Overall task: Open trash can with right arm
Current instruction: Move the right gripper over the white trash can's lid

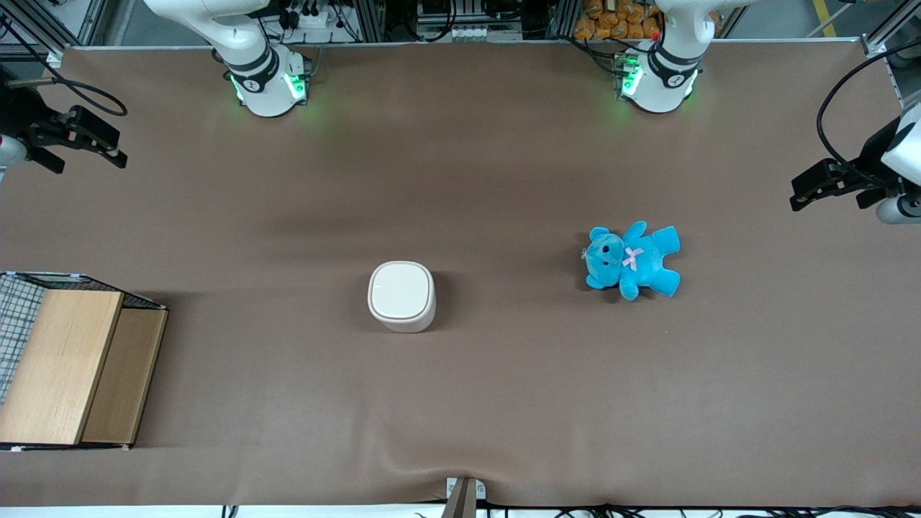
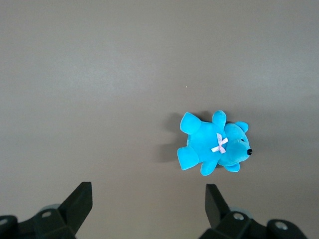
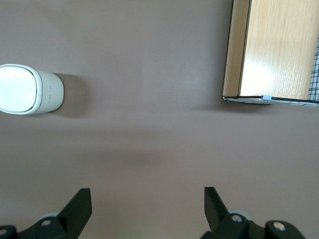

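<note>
A: Brown desk point(image 1: 460, 403) from the front — where is the trash can point(image 1: 401, 296)?

B: Near the desk's middle, lid flat and shut. A blue teddy point(image 1: 633, 260) lies toward the parked arm's end; a wood-topped wire crate point(image 1: 68, 363) sits at the working arm's end, by the front edge.

A: And the right arm's tool point(image 1: 68, 138)?

B: Raised at the working arm's edge, well apart from the can.

A: Left wrist view?

B: Only the teddy point(image 2: 213, 146).

A: Right wrist view?

B: Tool point(image 3: 147, 211) fingers spread wide over bare desk; can point(image 3: 30, 89) and crate point(image 3: 274, 50) are well apart.
</note>
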You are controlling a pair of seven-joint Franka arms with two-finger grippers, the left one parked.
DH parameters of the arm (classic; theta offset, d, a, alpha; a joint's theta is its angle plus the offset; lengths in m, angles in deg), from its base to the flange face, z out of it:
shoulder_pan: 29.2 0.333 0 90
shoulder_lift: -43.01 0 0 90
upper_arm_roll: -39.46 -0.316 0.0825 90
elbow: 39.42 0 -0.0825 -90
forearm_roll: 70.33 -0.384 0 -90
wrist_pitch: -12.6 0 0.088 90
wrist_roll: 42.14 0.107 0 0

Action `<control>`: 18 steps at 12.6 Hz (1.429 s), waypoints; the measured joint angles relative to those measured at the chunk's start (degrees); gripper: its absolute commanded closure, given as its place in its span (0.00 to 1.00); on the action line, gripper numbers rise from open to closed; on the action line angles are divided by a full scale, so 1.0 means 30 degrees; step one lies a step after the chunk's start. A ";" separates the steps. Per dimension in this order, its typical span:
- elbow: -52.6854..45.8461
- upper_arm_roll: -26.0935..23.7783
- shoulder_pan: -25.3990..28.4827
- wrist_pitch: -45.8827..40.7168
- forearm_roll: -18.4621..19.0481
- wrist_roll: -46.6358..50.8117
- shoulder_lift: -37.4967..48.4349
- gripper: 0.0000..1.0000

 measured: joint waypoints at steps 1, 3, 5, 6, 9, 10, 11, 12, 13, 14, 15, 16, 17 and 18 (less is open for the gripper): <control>0.0000 -0.0002 0.0042 0.0005 0.0021 -0.0001 -0.0011 0.00; 0.0000 -0.0023 0.0214 0.0050 0.0230 -0.0005 -0.0014 0.00; 0.0000 -0.0035 0.0353 0.0320 0.0254 0.0000 -0.0021 0.00; 0.0002 -0.0053 0.0408 0.0581 0.0246 -0.0005 -0.0052 0.00; 0.0073 -0.0295 0.1363 0.1153 0.0215 -0.0012 -0.0393 0.00; 0.0095 -0.0648 0.1786 0.1627 0.0212 0.0032 -0.0602 0.00; 0.0115 -0.1098 0.2172 0.2097 0.0212 0.0230 -0.0889 0.00; 0.0132 -0.1542 0.2553 0.2608 0.0209 0.0723 -0.1226 0.00; 0.0152 -0.1979 0.2967 0.3222 0.0208 0.1340 -0.1652 0.03; 0.0171 -0.2311 0.3483 0.3811 0.0208 0.2004 -0.2154 0.21; 0.0202 -0.2533 0.4091 0.4345 0.0209 0.3013 -0.2728 0.40; 0.0233 -0.2727 0.4640 0.4887 0.0217 0.4259 -0.3347 0.60; 0.0251 -0.2940 0.5129 0.5539 0.0228 0.5489 -0.4019 0.76; 0.0267 -0.3191 0.5499 0.6262 0.0255 0.6488 -0.4703 0.89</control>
